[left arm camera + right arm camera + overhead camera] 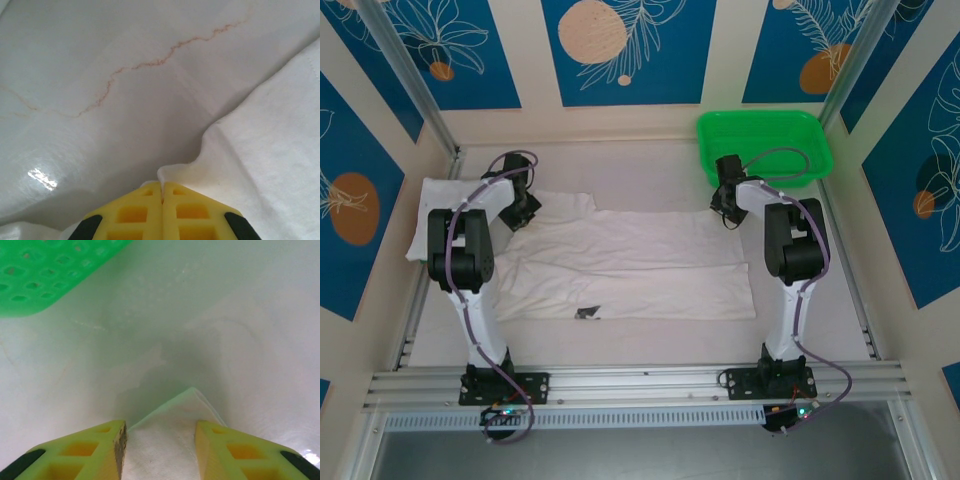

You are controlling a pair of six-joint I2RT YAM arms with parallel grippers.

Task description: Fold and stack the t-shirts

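The left end effector pinches the t-shirt edge shut; the right end effector straddles its corner, half-open.

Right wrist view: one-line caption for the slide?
Right pincer, jaws apart, straddling a corner of the white t-shirt, green basket at upper left.

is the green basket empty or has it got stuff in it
Empty: the green basket has a bare green floor in the top view.

Blue floral wall panels around a white table.
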